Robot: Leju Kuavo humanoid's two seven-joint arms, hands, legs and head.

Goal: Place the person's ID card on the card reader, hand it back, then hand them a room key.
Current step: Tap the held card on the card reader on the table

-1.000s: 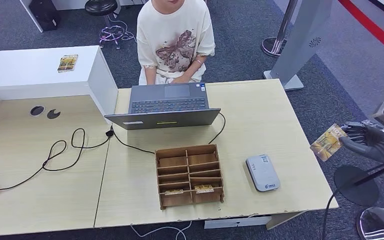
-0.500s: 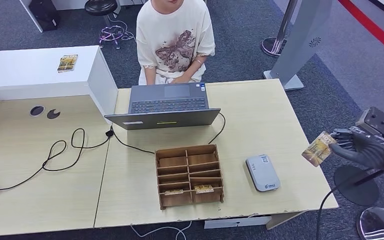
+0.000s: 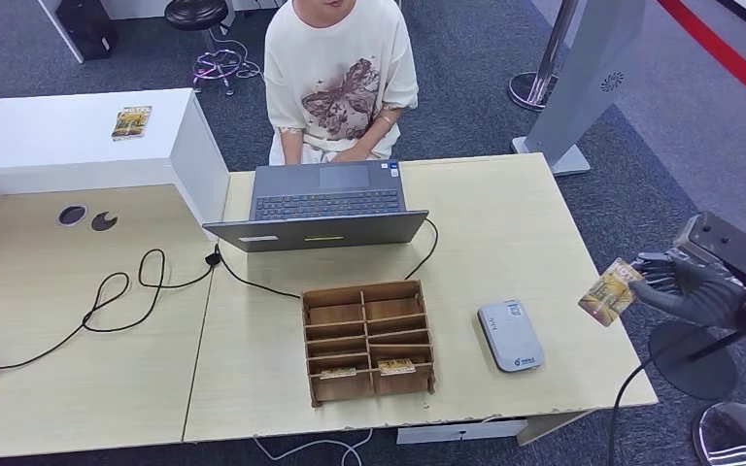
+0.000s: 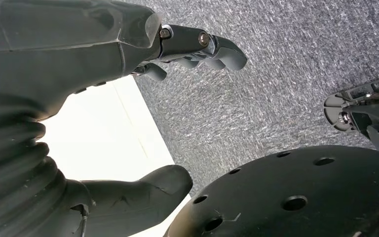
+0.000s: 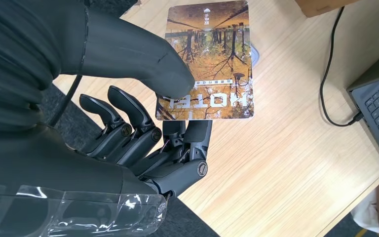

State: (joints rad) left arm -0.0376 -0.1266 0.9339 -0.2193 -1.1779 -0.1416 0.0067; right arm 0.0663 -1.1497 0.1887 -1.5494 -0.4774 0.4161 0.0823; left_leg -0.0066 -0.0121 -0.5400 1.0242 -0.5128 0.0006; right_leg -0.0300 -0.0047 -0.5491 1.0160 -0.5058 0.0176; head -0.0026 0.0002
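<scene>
Wooden surface (image 3: 505,223) with laptop (image 3: 325,204), card reader (image 3: 510,335) near right edge, right hand (image 3: 695,288) fingers pinching hotel card (image 3: 609,291) just off surface's right edge, left hand (image 4: 79,98) fingers loose, holding nothing

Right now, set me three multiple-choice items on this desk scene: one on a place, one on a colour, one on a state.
1. Where is the card reader?
A. On the white counter
B. On the desk, between the wooden organizer and the right hand
C. On the laptop

2. What colour is the laptop?
A. Grey
B. Red
C. White

3. What is the right hand doing?
A. Hanging empty
B. Pressing the reader
C. Holding a card

Key: 1 B, the head view shows it there. 2 A, its keyboard deck is grey. 3 C, thumb and fingers pinch it.
</scene>
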